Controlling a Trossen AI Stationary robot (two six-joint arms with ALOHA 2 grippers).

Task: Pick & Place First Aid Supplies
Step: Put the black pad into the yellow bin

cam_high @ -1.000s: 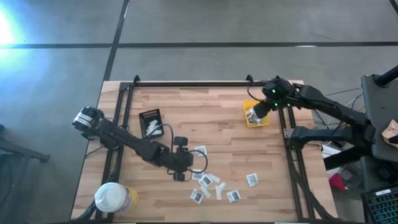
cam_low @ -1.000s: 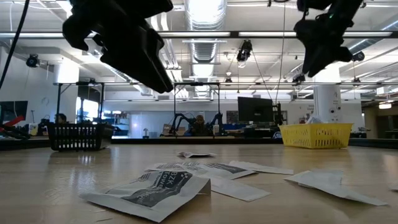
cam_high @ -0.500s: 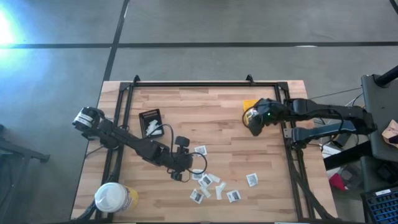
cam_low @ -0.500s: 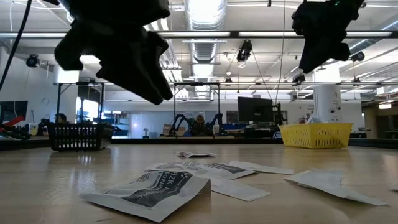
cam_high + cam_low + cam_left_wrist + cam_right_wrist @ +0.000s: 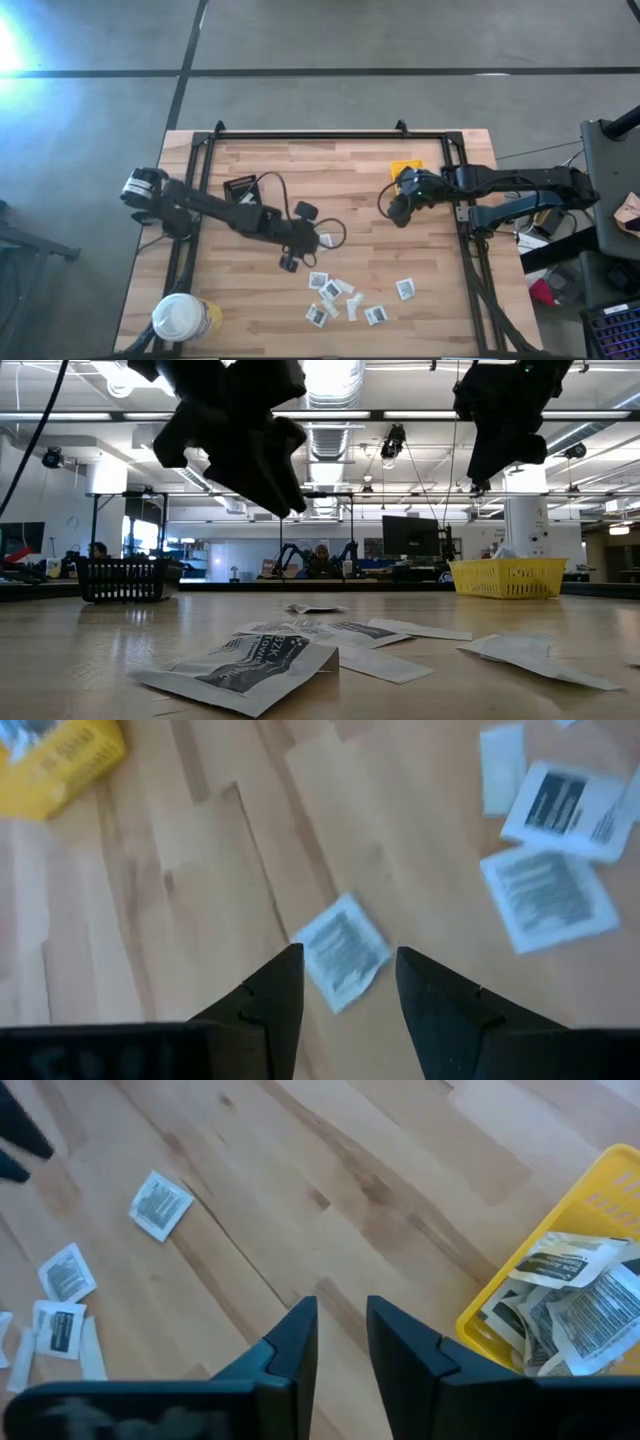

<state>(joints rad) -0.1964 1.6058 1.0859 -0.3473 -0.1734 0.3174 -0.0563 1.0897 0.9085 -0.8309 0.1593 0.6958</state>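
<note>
Pale butcher-block wooden table (image 5: 340, 175), high view: left gripper (image 5: 290, 262) hovers just short of the scattered flat white first aid packets with grey centres (image 5: 340, 298); right gripper (image 5: 397, 212) hangs just beside the small yellow plastic bin (image 5: 404, 166), well apart from the packets. Low view: both grippers are raised above packets lying flat on the wood. Left wrist view: fingers (image 5: 270, 995) spread, nothing between them, one lone square packet (image 5: 341, 949) lying directly beyond the gap. Right wrist view: fingers (image 5: 290, 1350) narrowly parted, empty; bin beside them already holds several packets. Judged step: left arm lining up a pick, right arm free after delivery. Next move calls for descending over the lone packet and pinching its thin edge.
</note>
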